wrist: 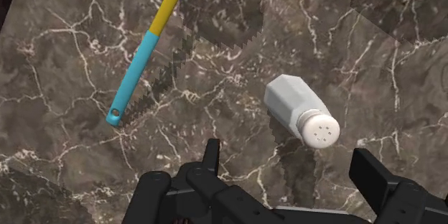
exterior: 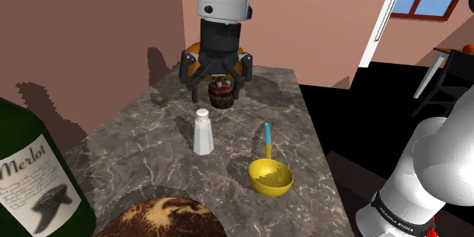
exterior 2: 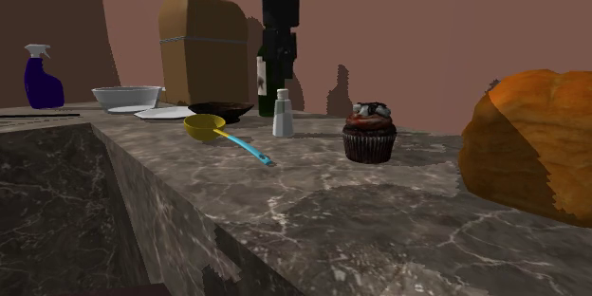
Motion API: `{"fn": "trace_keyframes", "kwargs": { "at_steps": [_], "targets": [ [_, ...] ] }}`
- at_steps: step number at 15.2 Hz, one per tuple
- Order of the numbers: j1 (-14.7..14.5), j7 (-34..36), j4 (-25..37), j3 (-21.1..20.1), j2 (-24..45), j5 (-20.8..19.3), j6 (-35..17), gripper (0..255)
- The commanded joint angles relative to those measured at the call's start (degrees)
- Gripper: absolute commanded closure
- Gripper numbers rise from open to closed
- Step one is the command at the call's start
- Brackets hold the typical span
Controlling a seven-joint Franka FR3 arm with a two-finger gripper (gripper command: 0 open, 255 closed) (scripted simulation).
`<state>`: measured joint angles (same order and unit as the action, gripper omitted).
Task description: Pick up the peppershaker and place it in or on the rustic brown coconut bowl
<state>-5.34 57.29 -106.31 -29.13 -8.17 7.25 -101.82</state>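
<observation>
The pepper shaker (exterior: 202, 131) is a white faceted bottle with a holed cap, standing upright on the marble counter (exterior: 137, 152). My gripper (exterior: 217, 85) hangs open above the counter, higher than the shaker and a little farther back, close to a cupcake (exterior: 222, 96). In the wrist view the shaker (wrist: 298, 109) lies just ahead of the gap between the spread fingers (wrist: 210, 155), untouched. From the second exterior view the shaker (exterior 2: 282, 114) stands below the gripper (exterior 2: 279, 68). The brown mottled coconut bowl (exterior: 163, 219) sits at the counter's near end; it also shows as a dark bowl (exterior 2: 221, 109).
A yellow scoop (exterior: 270, 176) with a blue handle lies to the shaker's right in the shoulder view. A Merlot bottle (exterior: 38, 175) stands beside the bowl. A pumpkin (exterior 2: 531, 142) sits at the far end. A white bowl (exterior 2: 126, 97), plate (exterior 2: 163, 112), brown box (exterior 2: 202, 47) and spray bottle (exterior 2: 43, 78) stand beyond.
</observation>
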Motion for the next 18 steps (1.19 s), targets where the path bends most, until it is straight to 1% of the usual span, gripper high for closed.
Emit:
{"fn": "trace_keyframes", "kwargs": {
  "at_steps": [1, 2, 9, 17, 18],
  "targets": [
    [-0.4, 4.0, 4.8, -1.8, 4.9, -2.3, 0.1, 0],
    [-0.6, 4.2, 5.1, -1.8, 5.2, -2.5, 0.1, 0],
    [-0.8, 4.3, -0.4, -2.0, 5.6, -2.5, -5.7, 0],
    [-0.8, 4.3, -0.4, -2.0, 5.6, -2.5, -5.7, 0],
    [-0.8, 4.3, -0.4, -2.0, 5.6, -2.5, -5.7, 255]
  ]
}}
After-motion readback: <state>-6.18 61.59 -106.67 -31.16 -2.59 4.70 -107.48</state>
